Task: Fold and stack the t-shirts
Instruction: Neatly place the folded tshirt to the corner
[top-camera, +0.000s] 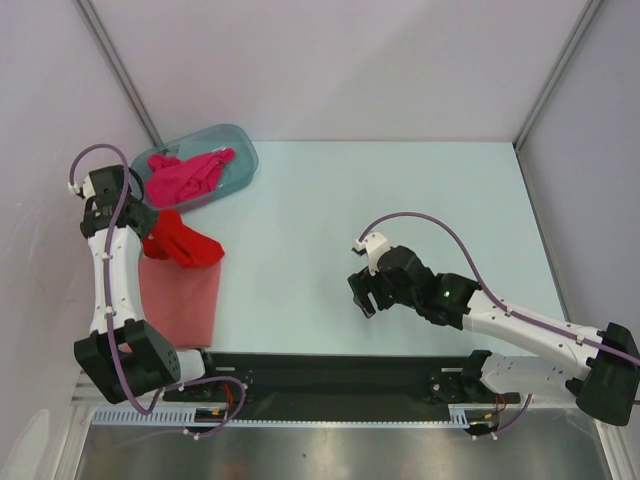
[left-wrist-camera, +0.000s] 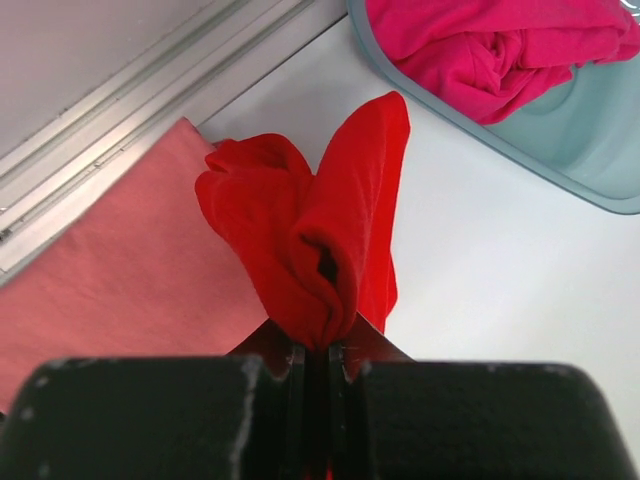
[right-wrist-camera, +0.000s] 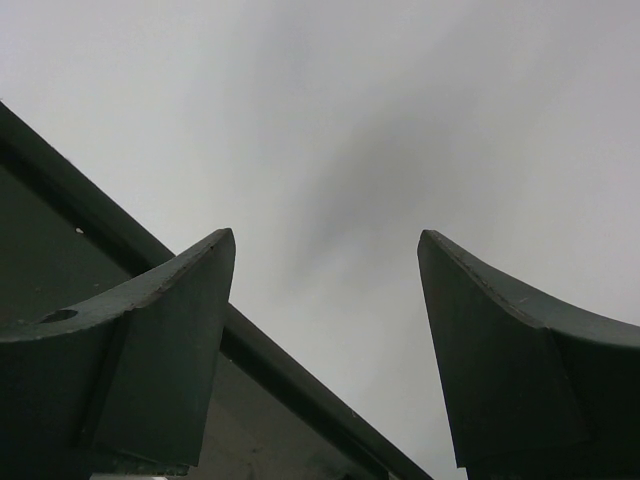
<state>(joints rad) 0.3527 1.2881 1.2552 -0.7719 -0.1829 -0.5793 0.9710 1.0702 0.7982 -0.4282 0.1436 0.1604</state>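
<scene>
The left fingers (left-wrist-camera: 372, 348) clench the bunched red t-shirt (left-wrist-camera: 300, 220); the right fingers (right-wrist-camera: 160, 330) gape wide, holding nothing.

— Where are the shirts?
— I see the red t-shirt (left-wrist-camera: 310, 220) bunched up over the far edge of the salmon-pink t-shirt (left-wrist-camera: 110, 270) (that one lies flat, a neat rectangle); the magenta t-shirt (left-wrist-camera: 480, 45) sits crumpled in the tub (left-wrist-camera: 565, 140).

The left end effector (top-camera: 148, 222) meets the bunched red shirt (top-camera: 185, 243) over the salmon shirt (top-camera: 180, 305) at nine o'clock; the magenta shirt (top-camera: 188, 175) lies in the tub (top-camera: 246, 152) at eleven.
</scene>
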